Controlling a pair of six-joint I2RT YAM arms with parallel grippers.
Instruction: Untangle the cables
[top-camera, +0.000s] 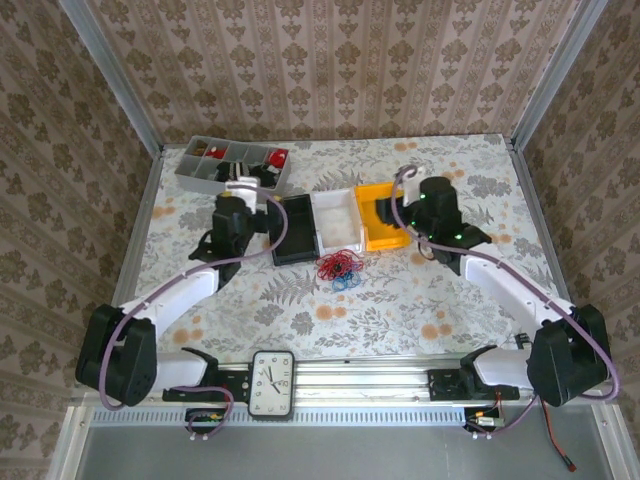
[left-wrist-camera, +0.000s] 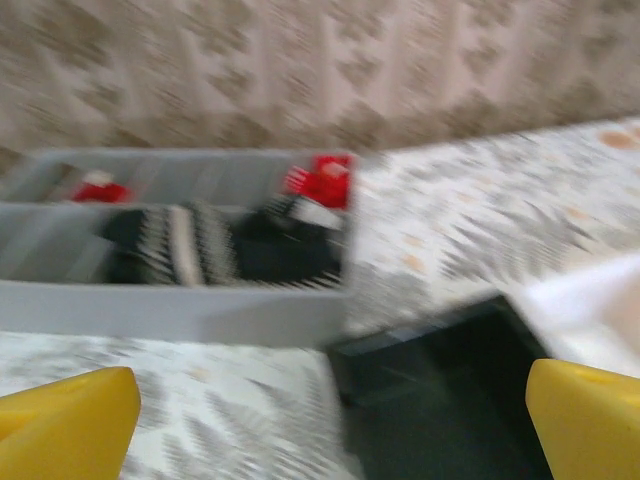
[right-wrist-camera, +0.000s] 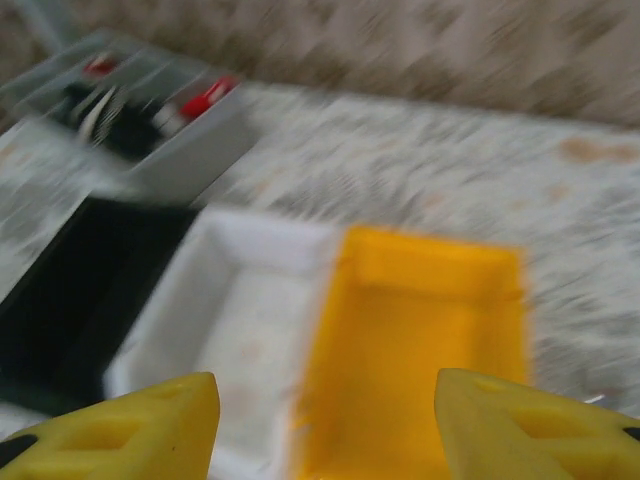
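— From above, where are the cables?
— The cables (top-camera: 340, 268) are a small red and blue tangle. They lie on the table (top-camera: 420, 300) just in front of the white tray (top-camera: 335, 222), between the two arms. A black tray (top-camera: 293, 230) sits on that tray's left and a yellow tray (top-camera: 375, 237) on its right. A grey box (top-camera: 232, 165) stands at the far left.
— And the left wrist view?
— It's blurred. The left gripper (left-wrist-camera: 325, 420) is spread wide, with its yellow fingers (left-wrist-camera: 65, 420) at either edge and nothing between them. It hangs by the black tray's corner. The grey box is beyond it, with red and black bits inside.
— The right wrist view?
— Blurred too. The right gripper (right-wrist-camera: 325, 425) has its fingers apart and holds nothing. Beneath it lie the white and yellow trays.
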